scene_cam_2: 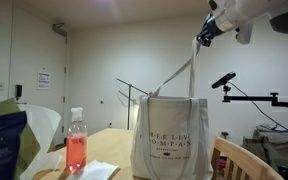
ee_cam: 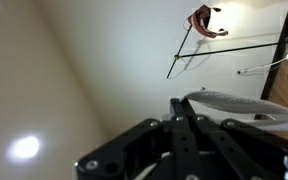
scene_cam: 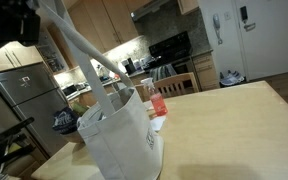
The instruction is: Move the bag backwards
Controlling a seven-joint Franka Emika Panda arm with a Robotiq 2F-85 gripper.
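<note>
bottle: clear, red liquid, upright on tabletop, left of bag, not touching it
bag: off-white tote, upright on tabletop, dark lettering on side
strap: taut, runs up and right from bag top
jaws: clenched on strap end, above bag's right edge
chair: just right of bag
</note>
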